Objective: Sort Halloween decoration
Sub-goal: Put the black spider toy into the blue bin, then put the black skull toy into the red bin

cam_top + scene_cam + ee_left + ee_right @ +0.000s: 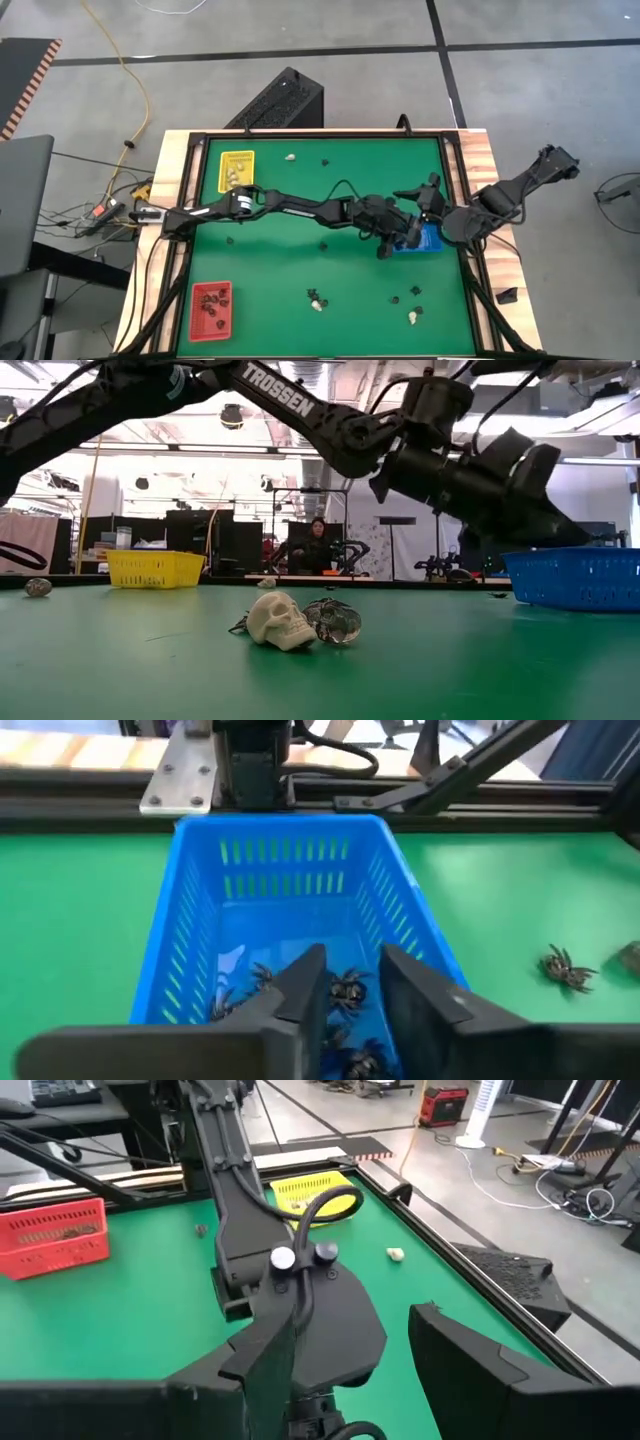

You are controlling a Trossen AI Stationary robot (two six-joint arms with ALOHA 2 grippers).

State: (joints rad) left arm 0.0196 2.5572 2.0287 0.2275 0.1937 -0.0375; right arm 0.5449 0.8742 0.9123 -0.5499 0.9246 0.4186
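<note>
Left gripper [345, 1005] over slatted blue tray [428, 243] at right edge of green worktop [300, 195]; jaws parted, released, nothing between them. Black spider trinkets [348, 992] lie inside tray. Right gripper [425, 192] just beside tray, jaws spread, empty. Cream skull [281, 620], glossy trinket [335, 621] touching, mid-worktop. Open felt between yellow tray [238, 169] and red tray [211, 309].

left hand [345, 995] parted, right hand [400, 1370] open
</note>
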